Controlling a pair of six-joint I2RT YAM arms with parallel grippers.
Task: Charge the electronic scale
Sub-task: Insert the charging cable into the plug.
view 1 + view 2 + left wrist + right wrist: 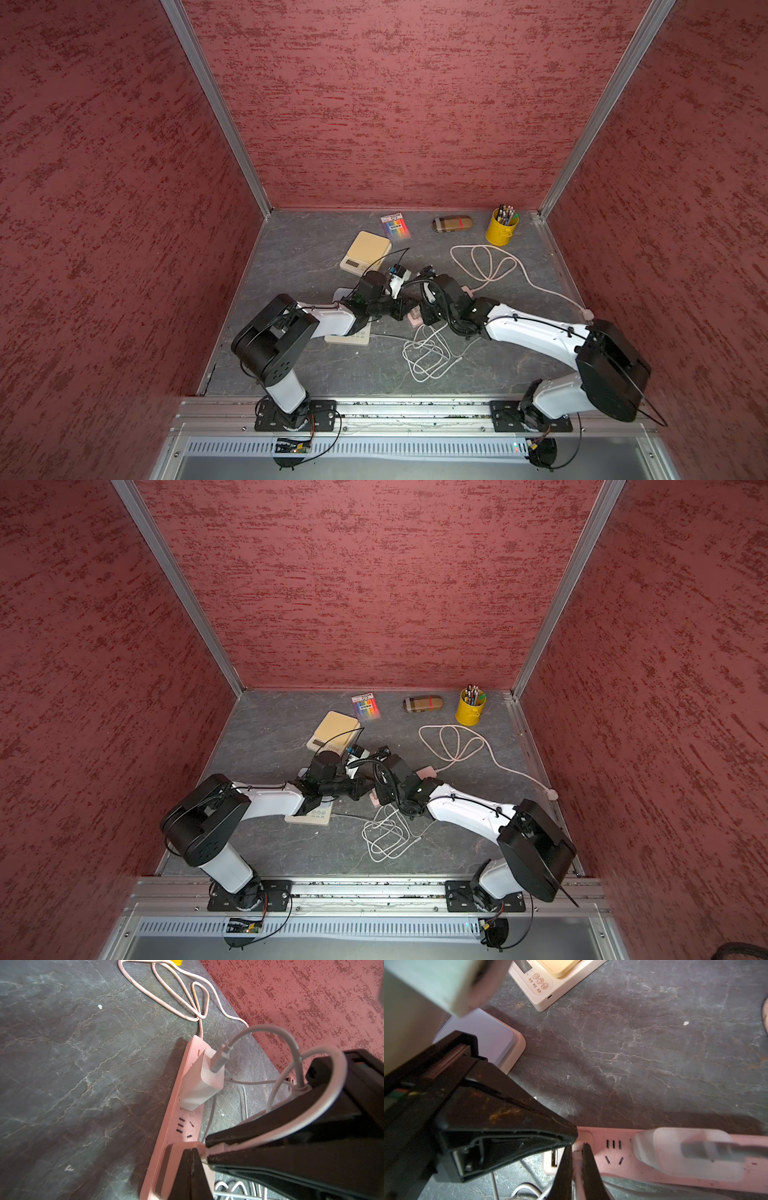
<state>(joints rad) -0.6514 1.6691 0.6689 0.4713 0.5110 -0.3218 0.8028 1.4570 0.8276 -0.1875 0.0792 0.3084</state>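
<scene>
Two electronic scales are in view. The beige one (365,251) (550,980) lies toward the back. The white one (348,338) (483,1039) lies partly under my left arm. A pink power strip (182,1126) (612,1155) carries a white charger block (199,1084) (685,1153) with a grey USB plug (218,1059) in it. My left gripper (192,1154) is shut and empty, its tips resting on the strip's end. My right gripper (577,1151) is shut on a white cable at that same end, beside a USB port (554,1158). What the cable ends in is hidden.
Loose white cable coils (428,351) lie near the front of the table. The strip's pink cord (486,266) loops toward the right wall. A marker pack (395,226), a glasses case (452,223) and a yellow pen tin (501,226) stand along the back wall.
</scene>
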